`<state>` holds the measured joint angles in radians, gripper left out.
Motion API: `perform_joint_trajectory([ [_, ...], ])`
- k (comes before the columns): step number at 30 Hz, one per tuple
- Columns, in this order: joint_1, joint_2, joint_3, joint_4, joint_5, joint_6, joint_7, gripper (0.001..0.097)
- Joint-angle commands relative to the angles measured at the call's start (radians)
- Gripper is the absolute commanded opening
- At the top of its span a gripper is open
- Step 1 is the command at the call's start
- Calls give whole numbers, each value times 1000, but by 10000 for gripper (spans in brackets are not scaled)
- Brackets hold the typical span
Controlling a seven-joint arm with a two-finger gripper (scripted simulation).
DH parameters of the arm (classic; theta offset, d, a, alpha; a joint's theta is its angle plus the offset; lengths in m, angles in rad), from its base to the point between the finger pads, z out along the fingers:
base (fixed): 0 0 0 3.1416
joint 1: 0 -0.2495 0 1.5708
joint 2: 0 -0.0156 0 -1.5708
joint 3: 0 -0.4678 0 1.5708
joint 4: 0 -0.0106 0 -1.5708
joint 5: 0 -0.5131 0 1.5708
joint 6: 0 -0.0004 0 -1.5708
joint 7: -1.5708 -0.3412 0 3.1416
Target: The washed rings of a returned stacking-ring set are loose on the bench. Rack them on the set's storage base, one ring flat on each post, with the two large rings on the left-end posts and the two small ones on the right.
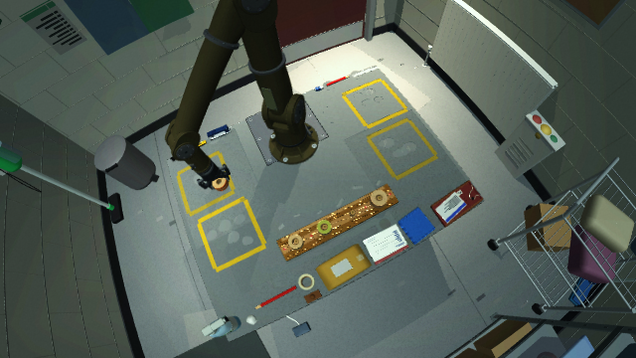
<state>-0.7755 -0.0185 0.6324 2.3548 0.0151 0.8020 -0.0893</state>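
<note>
My gripper (216, 182) hangs low over the far yellow square on the left of the bench, closed around an orange ring (218, 184) that I hold between the fingers. The wooden storage base (338, 222) lies across the middle of the bench. It carries a tan ring (296, 242) near its left end, a green ring (324, 227) beside that, and a large tan ring (379, 197) near its right end. One post (352, 213) between the green and right-end rings stands empty.
A grey bin (125, 162) stands left of the gripper. A second yellow square (231, 233) lies in front of it. In front of the base lie a tape roll (306, 282), a red pencil (276, 297), a yellow envelope (343, 267), a card and a blue pad.
</note>
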Motion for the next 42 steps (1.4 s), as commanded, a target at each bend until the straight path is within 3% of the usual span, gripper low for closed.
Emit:
perform_joint_trajectory([
  [1, 0, 0, 0, -1, 0, 0, 0, 678],
  [28, 0, 0, 0, -1, 0, 0, 0, 138],
  [29, 0, 0, 0, -1, 0, 0, 0, 80],
  [42, 0, -54, -11, -16, 40, 59, -37, 80],
])
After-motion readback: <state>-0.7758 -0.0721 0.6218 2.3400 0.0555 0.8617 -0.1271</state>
